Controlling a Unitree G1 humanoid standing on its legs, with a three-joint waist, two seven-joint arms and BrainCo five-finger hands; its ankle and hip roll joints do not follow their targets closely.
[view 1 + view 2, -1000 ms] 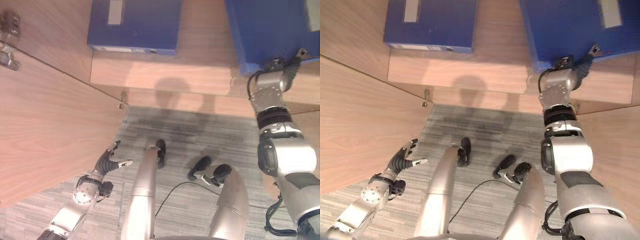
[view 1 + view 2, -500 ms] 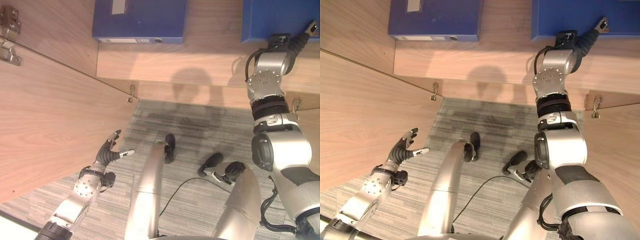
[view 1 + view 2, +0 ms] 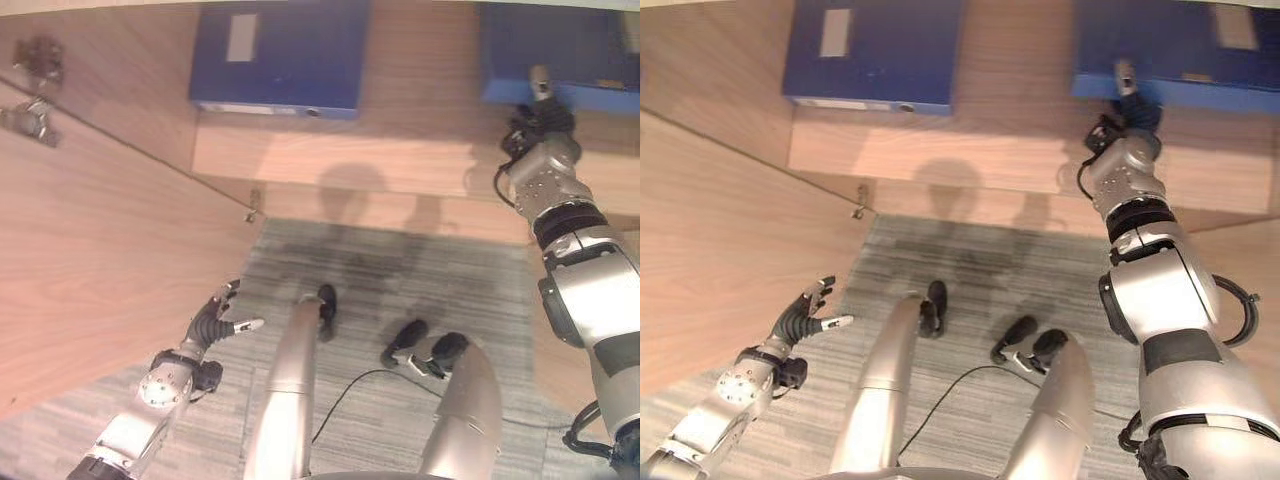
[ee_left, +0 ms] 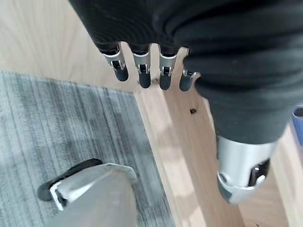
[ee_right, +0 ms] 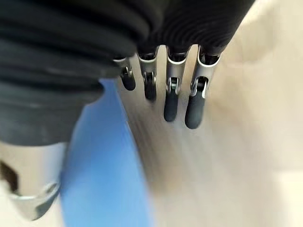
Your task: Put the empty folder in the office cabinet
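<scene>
A blue folder [image 3: 562, 58] lies flat on the cabinet's wooden shelf [image 3: 400, 150] at the far right. My right hand [image 3: 541, 108] reaches up to its front edge, fingers straight. In the right wrist view the fingers [image 5: 171, 101] stretch over bare wood, while the folder's blue edge [image 5: 102, 165] runs between them and the thumb; the hand is open. A second blue folder [image 3: 278, 55] lies on the shelf to the left. My left hand [image 3: 215, 320] hangs open low down beside the open cabinet door [image 3: 90, 250], holding nothing; its fingers [image 4: 143, 73] are straight.
The open left door carries metal hinges [image 3: 30, 110] near its top edge. Another wooden door [image 3: 1250, 270] stands at the right. Grey striped carpet [image 3: 400, 270] lies below the shelf. Bare shelf wood separates the two folders.
The right folder has gone from lying askew nearer the shelf's front to lying further in. My right hand followed it and now points straight at its edge. The camera has shifted; the left hand barely moved.
</scene>
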